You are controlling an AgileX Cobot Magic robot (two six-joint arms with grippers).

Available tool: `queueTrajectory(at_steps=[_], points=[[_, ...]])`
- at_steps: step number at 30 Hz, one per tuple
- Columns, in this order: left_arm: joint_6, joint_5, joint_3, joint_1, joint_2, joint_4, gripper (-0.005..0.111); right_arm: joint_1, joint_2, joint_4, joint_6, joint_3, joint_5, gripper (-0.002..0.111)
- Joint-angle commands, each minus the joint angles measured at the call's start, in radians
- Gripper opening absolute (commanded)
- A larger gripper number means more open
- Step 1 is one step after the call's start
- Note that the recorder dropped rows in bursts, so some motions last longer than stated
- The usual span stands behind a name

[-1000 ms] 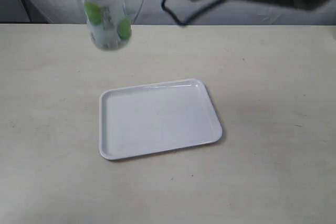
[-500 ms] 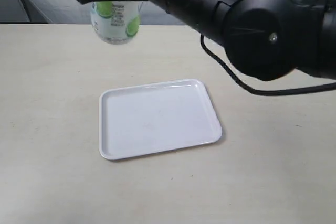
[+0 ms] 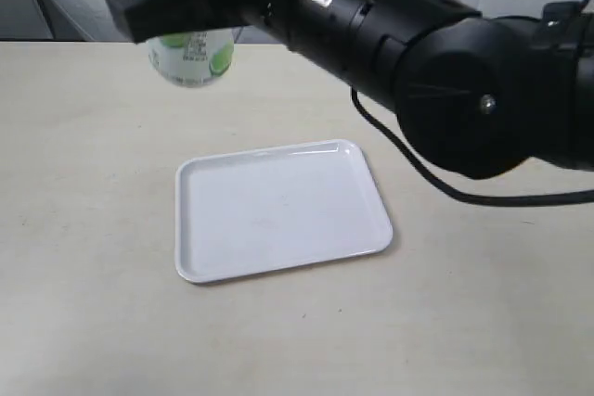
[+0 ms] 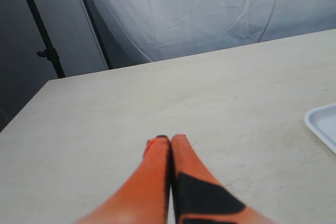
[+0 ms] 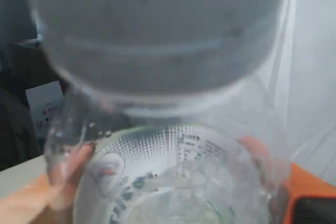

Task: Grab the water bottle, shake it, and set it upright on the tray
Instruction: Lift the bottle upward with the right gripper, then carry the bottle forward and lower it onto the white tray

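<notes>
The water bottle (image 3: pixel 192 57), clear with a white label and green limes, hangs in the air above the far left part of the table, its top hidden by my right gripper (image 3: pixel 176 16), which is shut on it. The right wrist view looks along the bottle (image 5: pixel 173 177), with an orange finger on each side of it. The white tray (image 3: pixel 278 209) lies flat and bare on the table, nearer the camera than the bottle. My left gripper (image 4: pixel 167 141) is shut on nothing, its orange fingers pressed together over bare table; the tray's corner (image 4: pixel 323 125) shows at that view's edge.
The big black right arm (image 3: pixel 445 53) stretches across the upper right of the exterior view, with a cable hanging below it. A white cloth backdrop (image 4: pixel 210 9) and a dark stand (image 4: pixel 44 40) rise behind the table's far edge.
The bottle has swung to and fro: right and up half a second ago, now back left and slightly lower. The right arm has come lower into the exterior view. The tray has not moved.
</notes>
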Motion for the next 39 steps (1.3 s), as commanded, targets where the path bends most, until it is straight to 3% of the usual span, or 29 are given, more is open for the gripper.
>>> queueTrajectory(at_steps=[1, 8, 10, 13, 15, 17, 19, 21, 23, 25, 27, 30, 32, 35, 39], points=[[-0.003, -0.004, 0.004, 0.0, -0.005, -0.004, 0.0, -0.028, 0.104, 0.05, -0.012, 0.041, 0.09, -0.001], [-0.003, -0.004, 0.004, 0.0, -0.005, -0.004, 0.0, 0.11, 0.146, -0.173, 0.067, 0.038, 0.126, -0.001], [-0.003, -0.004, 0.004, 0.0, -0.005, -0.004, 0.0, 0.111, 0.146, -0.155, 0.043, 0.038, 0.125, -0.001], [-0.003, -0.004, 0.004, 0.0, -0.005, -0.004, 0.0, 0.026, 0.148, 0.158, -0.169, 0.038, 0.076, -0.001], [-0.003, -0.004, 0.004, 0.0, -0.005, -0.004, 0.0, -0.048, 0.15, 0.493, -0.35, 0.038, -0.061, -0.001], [-0.003, -0.004, 0.004, 0.0, -0.005, -0.004, 0.0, -0.085, 0.14, 0.665, -0.37, 0.038, -0.158, -0.001], [-0.003, -0.004, 0.004, 0.0, -0.005, -0.004, 0.0, -0.079, 0.121, 0.587, -0.347, 0.038, -0.041, -0.001], [-0.003, -0.004, 0.004, 0.0, -0.005, -0.004, 0.0, -0.032, 0.119, 0.349, -0.197, 0.036, 0.109, -0.001], [-0.003, -0.004, 0.004, 0.0, -0.005, -0.004, 0.0, 0.044, 0.128, 0.104, -0.053, 0.036, 0.128, -0.001], [-0.003, -0.004, 0.004, 0.0, -0.005, -0.004, 0.0, 0.09, 0.131, 0.032, -0.082, 0.038, 0.113, -0.001], [-0.003, -0.004, 0.004, 0.0, -0.005, -0.004, 0.0, 0.082, 0.131, 0.115, -0.18, 0.038, 0.076, -0.001], [-0.003, -0.004, 0.004, 0.0, -0.005, -0.004, 0.0, 0.015, 0.133, 0.567, -0.452, 0.038, -0.112, -0.001], [-0.003, -0.004, 0.004, 0.0, -0.005, -0.004, 0.0, -0.015, 0.133, 0.733, -0.511, 0.038, -0.241, -0.001], [-0.003, -0.004, 0.004, 0.0, -0.005, -0.004, 0.0, -0.028, 0.129, 0.754, -0.531, 0.038, -0.199, -0.001], [-0.003, -0.004, 0.004, 0.0, -0.005, -0.004, 0.0, -0.026, 0.153, 0.576, -0.445, 0.038, -0.08, -0.001]])
